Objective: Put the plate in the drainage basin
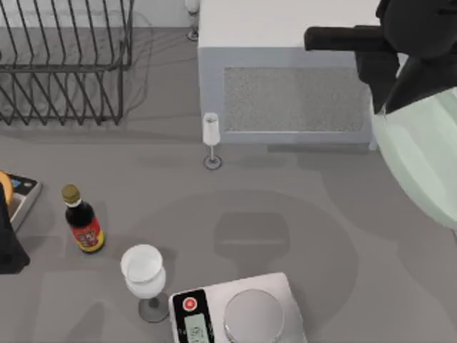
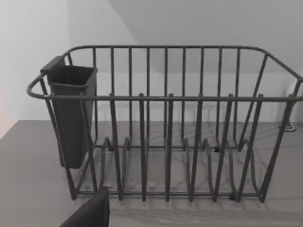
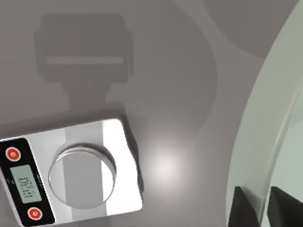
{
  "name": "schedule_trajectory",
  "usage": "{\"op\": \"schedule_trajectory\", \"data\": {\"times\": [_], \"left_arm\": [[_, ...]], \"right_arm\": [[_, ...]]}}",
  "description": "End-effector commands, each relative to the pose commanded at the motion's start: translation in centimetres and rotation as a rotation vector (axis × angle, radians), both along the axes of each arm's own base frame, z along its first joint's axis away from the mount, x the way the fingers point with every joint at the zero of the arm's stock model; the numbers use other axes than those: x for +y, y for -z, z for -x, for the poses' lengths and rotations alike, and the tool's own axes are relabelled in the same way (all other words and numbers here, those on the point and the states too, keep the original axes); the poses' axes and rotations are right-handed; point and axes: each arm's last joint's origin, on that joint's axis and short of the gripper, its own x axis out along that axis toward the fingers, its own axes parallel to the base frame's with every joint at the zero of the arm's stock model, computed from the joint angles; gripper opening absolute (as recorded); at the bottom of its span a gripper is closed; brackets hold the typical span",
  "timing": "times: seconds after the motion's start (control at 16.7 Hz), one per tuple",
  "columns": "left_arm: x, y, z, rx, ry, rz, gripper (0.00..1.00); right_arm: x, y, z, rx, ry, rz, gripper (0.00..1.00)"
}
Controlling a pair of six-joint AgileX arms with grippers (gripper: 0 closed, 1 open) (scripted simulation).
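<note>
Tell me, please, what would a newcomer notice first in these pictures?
First the plate, pale green and held tilted above the table at the top view's right edge, its rim between the right gripper's fingers. Next the wire rack at the far left, with no dishes in the slots that show. Then the scale at the near edge, beside a wine glass and a dark bottle.
</note>
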Motion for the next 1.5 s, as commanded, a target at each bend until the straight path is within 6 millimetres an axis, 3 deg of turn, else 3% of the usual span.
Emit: {"op": "schedule_trajectory", "data": {"times": [0.3,0.54,0.72,0.9,1.14,1.26,1.5], "left_arm": [[0.0,0.0,0.0,0.000,0.000,0.000,1.00],[0.0,0.0,0.0,0.000,0.000,0.000,1.00],[0.0,0.0,0.0,0.000,0.000,0.000,1.00],[0.0,0.0,0.0,0.000,0.000,0.000,1.00],[0.0,0.0,0.0,0.000,0.000,0.000,1.00],[0.0,0.0,0.0,0.000,0.000,0.000,1.00],[0.0,0.0,0.0,0.000,0.000,0.000,1.00]], "right_arm": [[-3.6,-2.8,-2.4,-0.148,0.005,-0.046,0.00],[-8.5,-3.2,-8.0,-0.269,0.011,-0.032,0.00],[-13.1,0.3,-13.3,-0.261,0.016,0.013,0.00],[-17.8,6.5,-17.7,-0.151,0.015,0.047,0.00],[-21.4,14.1,-20.1,0.048,-0.002,0.043,0.00],[-21.9,15.5,-20.3,0.093,-0.005,0.039,0.00],[-21.9,15.5,-20.3,0.093,-0.005,0.039,0.00]]}}
